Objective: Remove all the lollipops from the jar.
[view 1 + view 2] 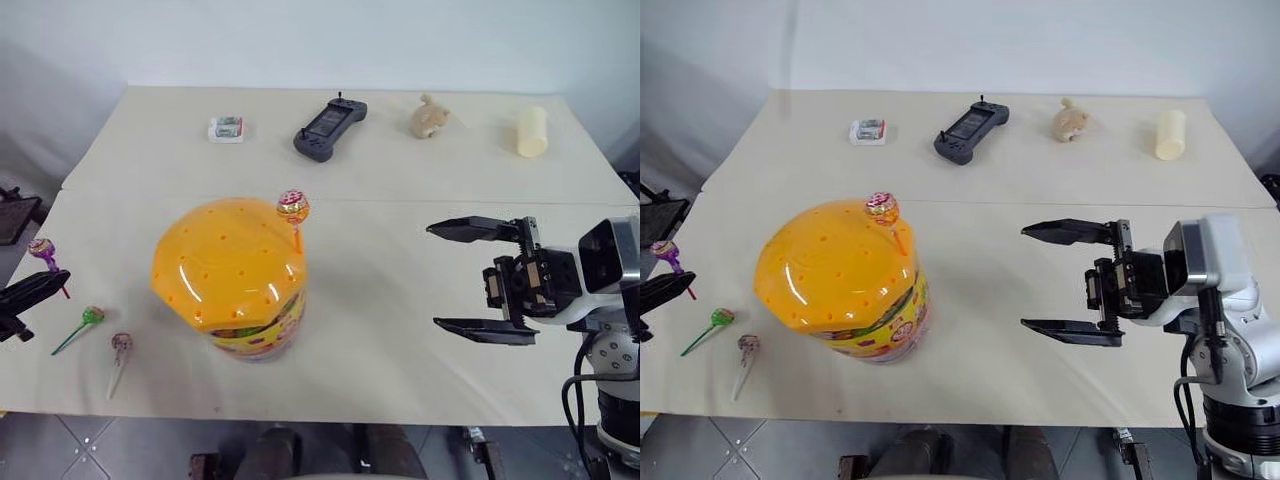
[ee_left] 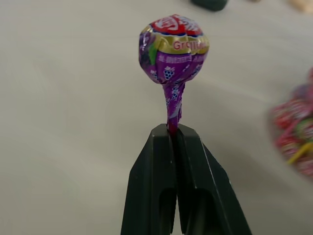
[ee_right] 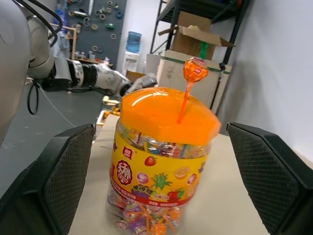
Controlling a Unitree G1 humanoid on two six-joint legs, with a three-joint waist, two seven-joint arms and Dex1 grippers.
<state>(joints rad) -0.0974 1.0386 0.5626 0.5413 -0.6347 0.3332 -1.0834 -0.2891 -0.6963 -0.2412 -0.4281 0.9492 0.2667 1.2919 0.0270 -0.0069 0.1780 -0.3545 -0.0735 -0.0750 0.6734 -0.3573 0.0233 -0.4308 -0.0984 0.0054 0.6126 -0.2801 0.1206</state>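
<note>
The jar [image 1: 230, 275], a squat clear tub with a domed orange lid, stands at the table's front centre. One lollipop [image 1: 293, 207] on an orange stick stands upright in a hole of the lid. My left gripper [image 1: 60, 282] is over the table's left part, shut on the stick of a purple-wrapped lollipop [image 2: 173, 46]. Two more lollipops lie on the table left of the jar: a green-stick one [image 1: 92, 316] and a white-stick one [image 1: 121, 344]. My right gripper [image 1: 435, 276] hangs open to the right of the jar, facing it, with nothing between its fingers.
Along the far side of the table lie a small white box [image 1: 226, 130], a black handheld game controller [image 1: 330, 128], a small plush toy [image 1: 430, 118] and a pale yellow cylinder [image 1: 532, 131]. The table's front edge runs just below the jar.
</note>
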